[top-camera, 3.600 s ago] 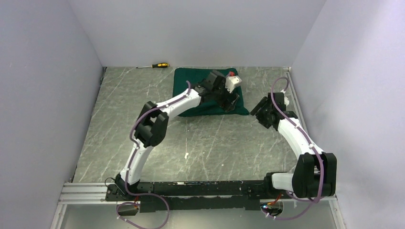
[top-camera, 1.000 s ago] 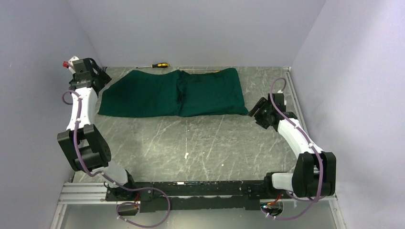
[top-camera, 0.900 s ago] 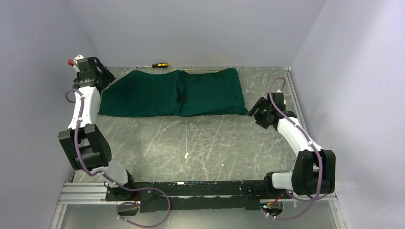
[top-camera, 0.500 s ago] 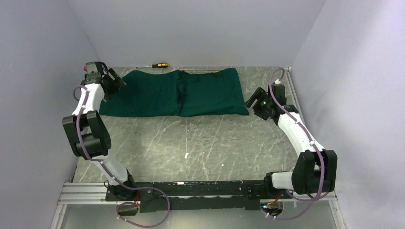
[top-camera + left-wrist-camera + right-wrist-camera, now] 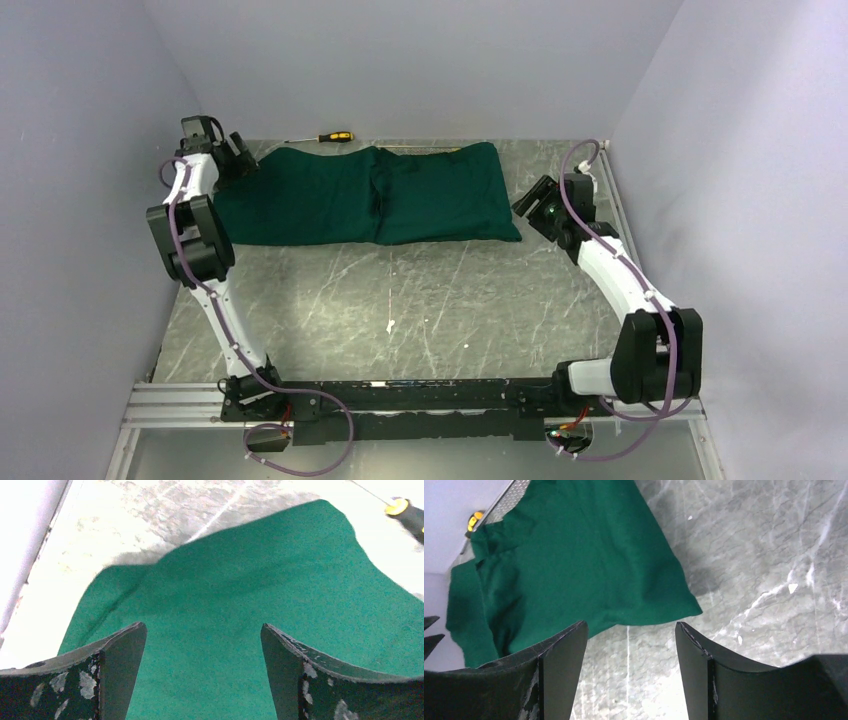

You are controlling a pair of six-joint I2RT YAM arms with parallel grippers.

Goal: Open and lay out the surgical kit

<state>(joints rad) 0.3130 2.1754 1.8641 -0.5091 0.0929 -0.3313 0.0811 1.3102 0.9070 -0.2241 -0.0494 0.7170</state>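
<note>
Gaping wide and empty, the left gripper [image 5: 202,630] is held over the left end of the dark green cloth [image 5: 370,195], the right gripper [image 5: 629,625] likewise by its near right corner. The cloth is spread at the far side of the table [image 5: 400,300], long axis running left to right.

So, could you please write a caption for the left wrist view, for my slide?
Open left gripper over the spread dark green cloth, a screwdriver handle in the corner.

cloth wrap [image 5: 370,195] across back of table [image 5: 420,290]; screwdriver [image 5: 331,137] just behind, prob. not touching.
</note>
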